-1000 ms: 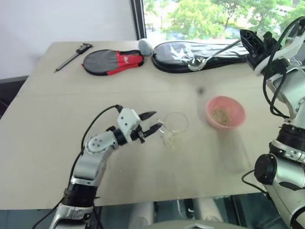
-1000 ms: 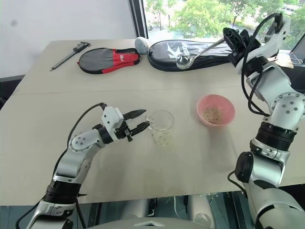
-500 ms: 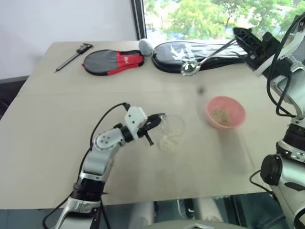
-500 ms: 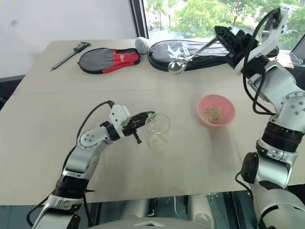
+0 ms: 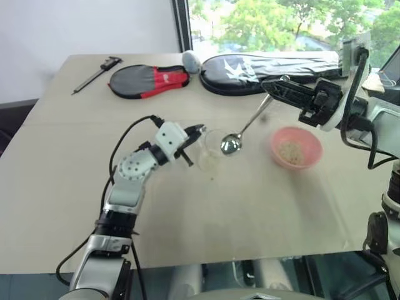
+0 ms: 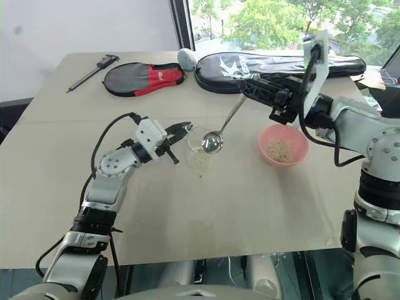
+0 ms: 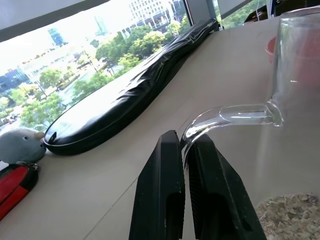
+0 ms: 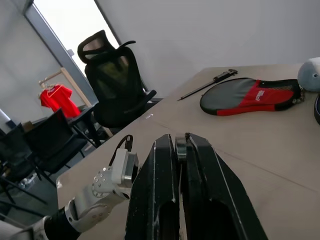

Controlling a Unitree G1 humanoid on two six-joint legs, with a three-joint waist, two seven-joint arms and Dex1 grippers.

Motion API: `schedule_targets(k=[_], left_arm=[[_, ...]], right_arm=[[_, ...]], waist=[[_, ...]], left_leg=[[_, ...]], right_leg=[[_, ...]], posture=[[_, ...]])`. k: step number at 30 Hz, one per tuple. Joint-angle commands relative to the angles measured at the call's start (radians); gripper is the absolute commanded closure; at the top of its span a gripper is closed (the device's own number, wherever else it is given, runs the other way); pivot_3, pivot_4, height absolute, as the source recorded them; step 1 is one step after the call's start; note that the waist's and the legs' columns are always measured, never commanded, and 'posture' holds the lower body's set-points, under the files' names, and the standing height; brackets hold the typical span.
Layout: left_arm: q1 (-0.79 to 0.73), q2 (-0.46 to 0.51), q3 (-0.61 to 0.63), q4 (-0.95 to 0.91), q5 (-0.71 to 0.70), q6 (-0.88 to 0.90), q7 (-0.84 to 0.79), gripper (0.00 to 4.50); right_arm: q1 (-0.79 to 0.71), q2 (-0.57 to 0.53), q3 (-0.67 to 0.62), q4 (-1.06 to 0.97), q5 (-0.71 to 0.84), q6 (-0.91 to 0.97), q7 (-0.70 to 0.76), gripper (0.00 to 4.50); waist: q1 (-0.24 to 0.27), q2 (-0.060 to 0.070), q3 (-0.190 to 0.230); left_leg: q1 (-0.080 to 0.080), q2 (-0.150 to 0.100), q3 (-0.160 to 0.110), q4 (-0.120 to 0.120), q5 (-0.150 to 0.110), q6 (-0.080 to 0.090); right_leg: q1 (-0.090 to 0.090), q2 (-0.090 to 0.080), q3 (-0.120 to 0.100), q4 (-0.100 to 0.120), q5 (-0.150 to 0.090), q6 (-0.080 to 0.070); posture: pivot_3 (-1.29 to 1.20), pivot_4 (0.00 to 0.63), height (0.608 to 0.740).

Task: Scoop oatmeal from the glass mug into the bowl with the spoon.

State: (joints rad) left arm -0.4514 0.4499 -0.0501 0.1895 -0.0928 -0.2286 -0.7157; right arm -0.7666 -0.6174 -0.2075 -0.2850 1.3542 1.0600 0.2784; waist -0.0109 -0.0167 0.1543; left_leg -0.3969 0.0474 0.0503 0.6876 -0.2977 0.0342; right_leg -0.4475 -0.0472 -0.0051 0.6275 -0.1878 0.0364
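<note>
My left gripper (image 7: 186, 165) pinches the glass mug (image 6: 199, 148) handle; my right gripper (image 6: 253, 84) clamps the spoon (image 6: 219, 134), whose tip seems above the rim and could knock it over

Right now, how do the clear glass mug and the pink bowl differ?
The clear glass mug is see-through and tall-sided with a side handle; the shallow pink bowl is opaque, wider, without a handle. The mug is gripped at its handle by the left gripper; the bowl sits free. Both hold pale oat flakes.
</note>
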Motion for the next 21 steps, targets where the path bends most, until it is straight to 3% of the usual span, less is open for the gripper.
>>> schedule_targets(k=[1,6,12,21], left_arm=[[-0.035,0.015,0.004,0.003,0.02,-0.057,0.001,4.41],[-0.059,0.025,-0.004,0.016,0.06,-0.103,0.011,4.41],[-0.083,0.036,-0.003,0.003,0.091,-0.128,0.021,4.41],[-0.086,0.034,-0.012,-0.022,0.079,-0.101,0.004,4.41]], right_arm=[[-0.031,0.026,0.04,-0.021,-0.112,-0.071,0.015,4.5],[-0.028,0.059,0.126,-0.043,-0.25,-0.126,0.068,4.5],[0.026,0.059,0.28,-0.084,-0.527,-0.288,0.182,4.5],[0.165,0.174,0.392,-0.099,-0.754,-0.478,0.213,4.5]], waist=[[0.0,0.0,0.0],[0.0,0.0,0.0],[0.002,0.0,0.0],[0.002,0.0,0.0]], left_leg=[[0.0,0.0,0.0,0.0,0.0,0.0],[0.0,0.0,0.0,0.0,0.0,0.0],[0.0,0.0,0.0,0.0,0.0,0.0],[0.0,0.0,0.0,0.001,0.0,-0.001]], right_leg=[[0.0,0.0,0.0,0.0,0.0,0.0],[0.0,0.0,0.0,0.001,0.0,0.0],[0.0,0.0,0.0,-0.001,0.0,0.0],[0.0,0.0,-0.001,0.0,0.0,0.0]], posture=[[0.0,0.15,0.74],[0.0,0.15,0.74],[0.0,0.15,0.74],[0.0,0.15,0.74]])
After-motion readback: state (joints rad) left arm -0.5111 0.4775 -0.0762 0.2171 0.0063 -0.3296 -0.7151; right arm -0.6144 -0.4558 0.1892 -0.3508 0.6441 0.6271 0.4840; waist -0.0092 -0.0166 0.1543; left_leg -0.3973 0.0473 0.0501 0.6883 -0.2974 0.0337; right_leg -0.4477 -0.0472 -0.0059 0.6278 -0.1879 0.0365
